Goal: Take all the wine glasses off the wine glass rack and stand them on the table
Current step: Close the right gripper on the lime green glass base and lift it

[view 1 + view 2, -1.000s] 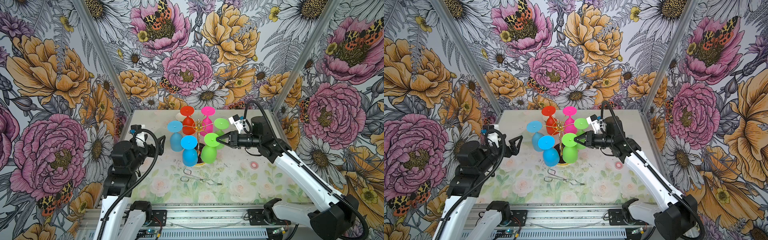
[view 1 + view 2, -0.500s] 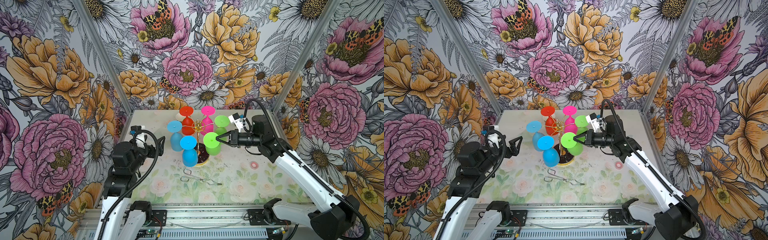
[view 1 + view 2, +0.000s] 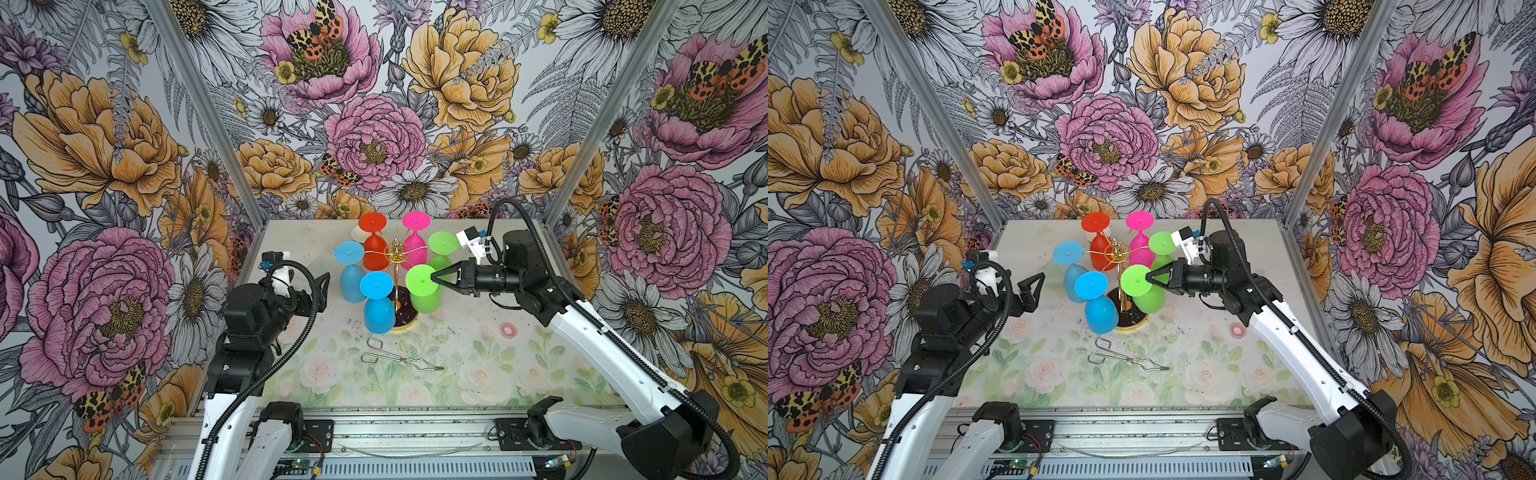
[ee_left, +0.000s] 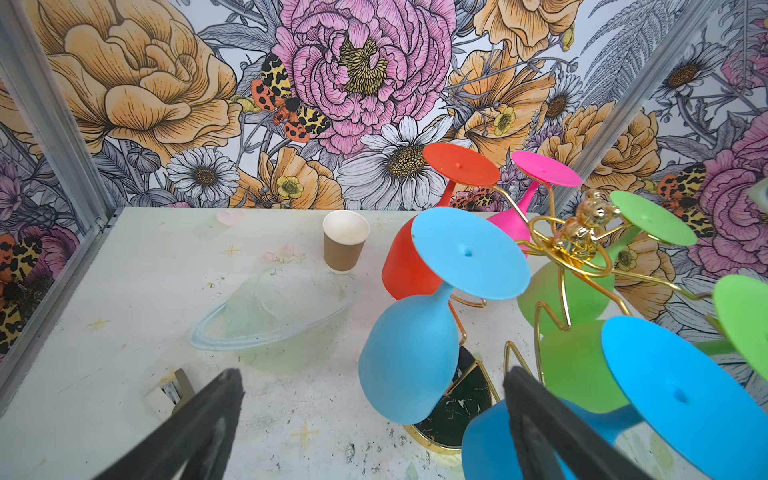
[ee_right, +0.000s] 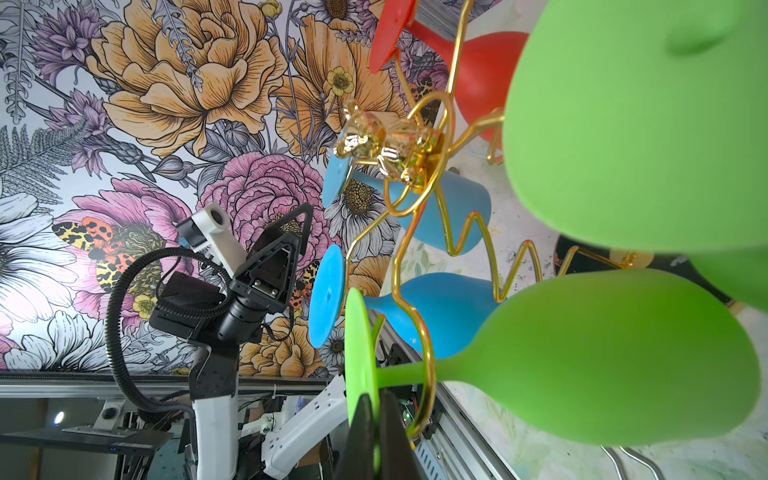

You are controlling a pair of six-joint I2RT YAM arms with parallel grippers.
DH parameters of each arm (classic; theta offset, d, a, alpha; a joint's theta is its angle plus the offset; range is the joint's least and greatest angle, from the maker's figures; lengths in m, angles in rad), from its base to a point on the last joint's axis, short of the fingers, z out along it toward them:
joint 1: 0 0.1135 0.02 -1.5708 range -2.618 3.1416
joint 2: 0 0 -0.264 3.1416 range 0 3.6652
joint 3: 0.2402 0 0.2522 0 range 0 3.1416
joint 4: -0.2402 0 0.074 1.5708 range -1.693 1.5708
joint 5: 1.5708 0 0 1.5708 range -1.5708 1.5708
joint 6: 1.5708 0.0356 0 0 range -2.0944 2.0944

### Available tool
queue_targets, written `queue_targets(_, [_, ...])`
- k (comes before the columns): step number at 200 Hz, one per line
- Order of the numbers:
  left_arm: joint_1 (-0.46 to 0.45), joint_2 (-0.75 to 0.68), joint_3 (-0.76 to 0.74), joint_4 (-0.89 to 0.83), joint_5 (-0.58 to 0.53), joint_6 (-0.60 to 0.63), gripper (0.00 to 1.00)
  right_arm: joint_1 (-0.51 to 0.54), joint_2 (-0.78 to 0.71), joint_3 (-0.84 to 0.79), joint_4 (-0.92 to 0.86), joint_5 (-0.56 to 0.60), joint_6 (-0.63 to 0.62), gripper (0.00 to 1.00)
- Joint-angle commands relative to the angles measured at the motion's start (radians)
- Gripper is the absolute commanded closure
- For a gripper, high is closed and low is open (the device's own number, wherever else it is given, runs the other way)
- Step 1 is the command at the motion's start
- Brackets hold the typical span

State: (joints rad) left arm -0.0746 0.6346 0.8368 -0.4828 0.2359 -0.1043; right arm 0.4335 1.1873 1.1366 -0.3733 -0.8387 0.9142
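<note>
Pinching the foot rim of the front green glass (image 3: 422,286), the right gripper (image 3: 434,277) is clamped tight. In the right wrist view its fingers (image 5: 361,440) are cut off by the frame edge. That glass hangs upside down on the rack (image 3: 397,251), with its stem inside a gold loop. Glasses hide most of the rack's base in both top views. The left gripper (image 3: 1032,291) hangs spread wide and empty, left of the rack. A clear bowl (image 4: 270,307) beside a paper cup (image 4: 345,241) is faint and barely traceable in the top views. Tongs (image 3: 399,357) lie in front of the rack.
</note>
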Motion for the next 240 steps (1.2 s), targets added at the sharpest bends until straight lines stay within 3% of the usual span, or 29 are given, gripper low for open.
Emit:
queue_targets(1, [-0.005,-0.012,-0.015,-0.001,-0.018,0.015,0.01,0.008,-0.029,-0.018,0.095,-0.020,0.069,1.00])
queue_targets(109, [-0.005,-0.006,-0.002,-0.001,-0.009,0.028,0.01,0.010,-0.027,-0.034,0.180,0.011,0.178,1.00])
queue_targets(196, [0.001,-0.003,0.004,-0.002,0.000,0.040,0.01,0.008,-0.011,-0.128,0.443,0.036,0.365,1.00])
queue_targets(240, [0.006,0.013,0.016,-0.002,0.016,0.043,0.01,0.013,0.011,-0.121,0.448,0.043,0.362,1.00])
